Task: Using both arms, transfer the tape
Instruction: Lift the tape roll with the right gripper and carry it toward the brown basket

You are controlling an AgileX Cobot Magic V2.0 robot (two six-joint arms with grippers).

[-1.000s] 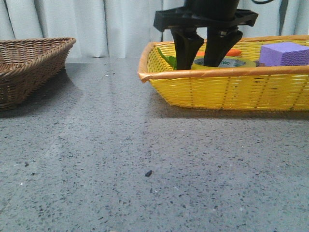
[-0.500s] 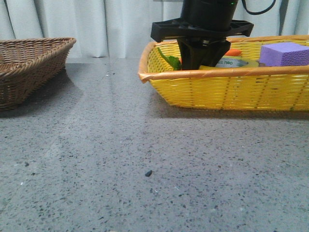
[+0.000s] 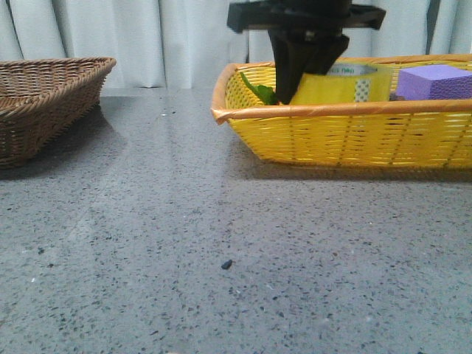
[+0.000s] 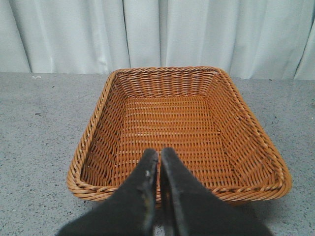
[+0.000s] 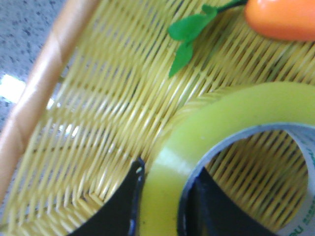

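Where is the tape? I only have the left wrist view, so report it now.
Observer: The tape is in the yellow basket on the robot's right side. The right gripper is shut on the roll's wall, one finger inside the core and one outside.
Operator: List what else is in that basket.
Observer: An orange toy carrot with green leaves lies beside the tape, and a purple block sits further right.
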